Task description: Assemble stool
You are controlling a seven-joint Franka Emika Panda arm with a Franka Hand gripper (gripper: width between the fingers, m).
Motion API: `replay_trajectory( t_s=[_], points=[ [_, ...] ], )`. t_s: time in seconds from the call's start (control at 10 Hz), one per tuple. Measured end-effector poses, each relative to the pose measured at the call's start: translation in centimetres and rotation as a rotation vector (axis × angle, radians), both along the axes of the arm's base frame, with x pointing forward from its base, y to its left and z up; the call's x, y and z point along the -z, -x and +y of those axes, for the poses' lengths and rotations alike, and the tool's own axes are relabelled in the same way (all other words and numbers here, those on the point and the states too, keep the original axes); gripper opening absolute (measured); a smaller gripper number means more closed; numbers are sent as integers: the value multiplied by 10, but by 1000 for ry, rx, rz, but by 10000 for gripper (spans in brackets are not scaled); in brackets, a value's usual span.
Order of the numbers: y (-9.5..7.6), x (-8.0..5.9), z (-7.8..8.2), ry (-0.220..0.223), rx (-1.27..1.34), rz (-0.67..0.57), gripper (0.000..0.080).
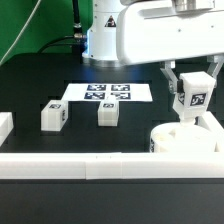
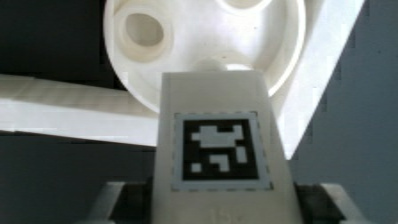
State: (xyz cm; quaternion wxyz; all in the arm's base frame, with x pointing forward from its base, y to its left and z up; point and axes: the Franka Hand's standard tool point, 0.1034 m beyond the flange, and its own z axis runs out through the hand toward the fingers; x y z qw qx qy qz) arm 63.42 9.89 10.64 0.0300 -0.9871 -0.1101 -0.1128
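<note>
My gripper [image 1: 194,98] is shut on a white block leg [image 1: 193,97] with a black-and-white tag, held just above the round white seat [image 1: 184,139] at the exterior view's right. In the wrist view the leg [image 2: 217,130] fills the middle, its tag facing the camera, pinched between the two fingers [image 2: 125,200]. Its far end reaches toward the seat [image 2: 196,40], whose face shows round holes. Two more tagged legs [image 1: 53,115] [image 1: 107,113] lie loose on the black table at the exterior view's left and middle.
The marker board [image 1: 106,93] lies flat behind the loose legs. Long white border rails [image 1: 70,165] run along the front edge, with a short piece [image 1: 5,125] at the far left. The robot base [image 1: 105,35] stands at the back.
</note>
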Motion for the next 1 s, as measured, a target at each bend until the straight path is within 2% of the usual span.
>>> replay_trajectory(
  t_s=[0.1, 0.3, 1.0],
  points=[
    [-2, 5, 8, -1, -15, 3, 337],
    [-5, 12, 10, -1, -19, 9, 337],
    [-13, 16, 8, -3, -18, -2, 337]
  ],
)
